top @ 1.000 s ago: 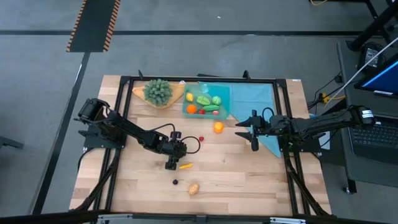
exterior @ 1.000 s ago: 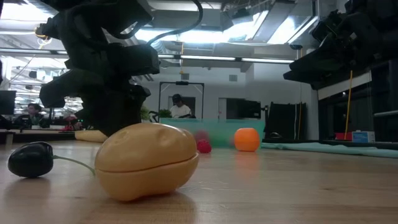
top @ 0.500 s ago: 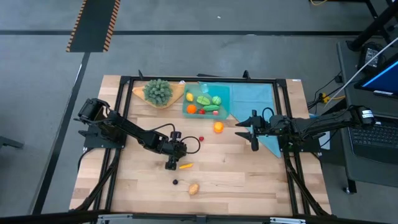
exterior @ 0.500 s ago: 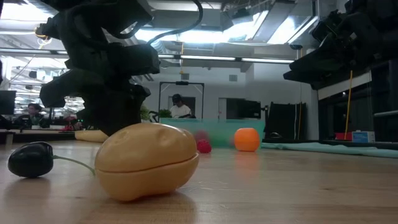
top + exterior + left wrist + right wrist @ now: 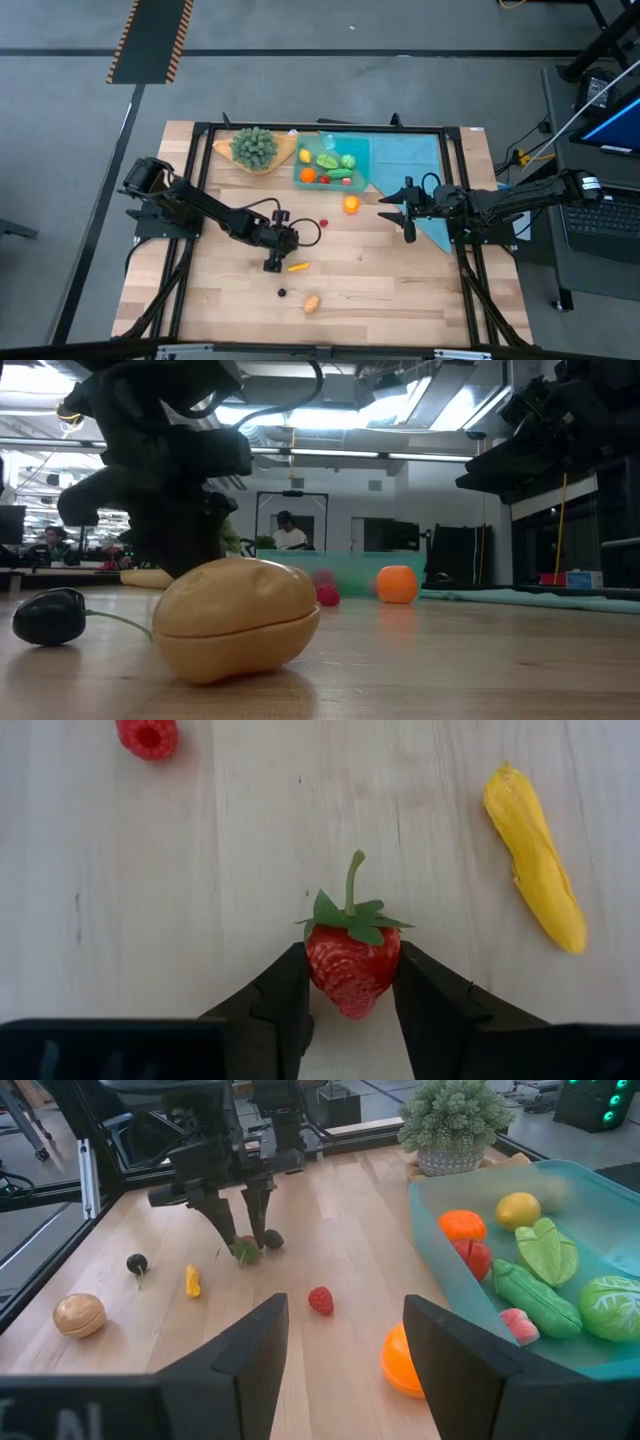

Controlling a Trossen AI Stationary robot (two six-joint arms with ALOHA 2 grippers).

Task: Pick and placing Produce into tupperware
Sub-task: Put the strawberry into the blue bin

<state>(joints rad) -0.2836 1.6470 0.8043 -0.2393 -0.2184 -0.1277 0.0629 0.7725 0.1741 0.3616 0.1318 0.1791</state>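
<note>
The left gripper [image 5: 350,982] is pinching a red strawberry [image 5: 351,963] between its 2 fingers on the wooden table [image 5: 400,280], well below the tupperware [image 5: 331,162]; since 1 second ago its jaws have been narrowing onto the fruit. The right gripper [image 5: 404,216] is waiting with jaws apart, empty, just right of the tupperware, unchanged. A yellow pepper [image 5: 534,858] and raspberry [image 5: 148,737] are lying near the strawberry.

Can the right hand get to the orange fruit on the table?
Probably yes. The right hand is open and holds nothing, and the orange fruit sits on bare wood just outside the tupperware, nothing between them.
</note>
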